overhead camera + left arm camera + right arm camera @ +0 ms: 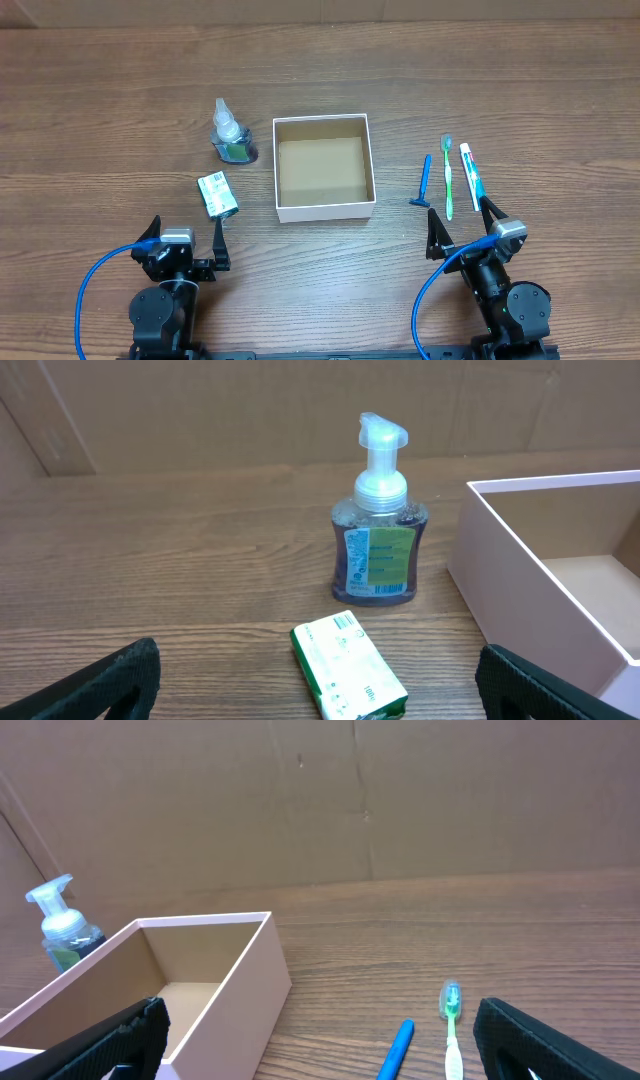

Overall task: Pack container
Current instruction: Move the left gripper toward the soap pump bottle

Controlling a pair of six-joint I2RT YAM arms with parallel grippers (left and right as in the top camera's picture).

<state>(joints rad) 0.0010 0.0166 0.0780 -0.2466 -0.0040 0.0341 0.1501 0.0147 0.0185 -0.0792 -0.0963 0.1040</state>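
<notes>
Overhead first: the square, shallow white-walled container with the brown cardboard floor (pixel 320 170) sat mid-table, empty. That made sense as the common drop point, because the toiletries lay split to either side, each group within one arm's reach. To its left stood a clear pump soap bottle with a green label (pixel 231 133), with a green-and-white wrapped soap bar (pixel 217 194) nearer the robot. To its right, a blue razor (pixel 424 182), a green toothbrush (pixel 447 175) and a white-and-blue toothpaste tube (pixel 469 176) lay side by side. The left gripper (pixel 187 224) and the right gripper (pixel 460 212) were both raised well above the table at the near edge, folded back, jaws spread wide and holding nothing.

On the left wrist, the dark fingers (pixel 110 682) framed the soap bar just ahead, with the bottle behind it and the container wall (pixel 520 560) on the right. I judged that bar the easy first pick.

On the right wrist, the open fingers (pixel 555 1040) pointed past the razor and toothbrush, with the container's corner (pixel 240 985) to the left. No packing had begun.
</notes>
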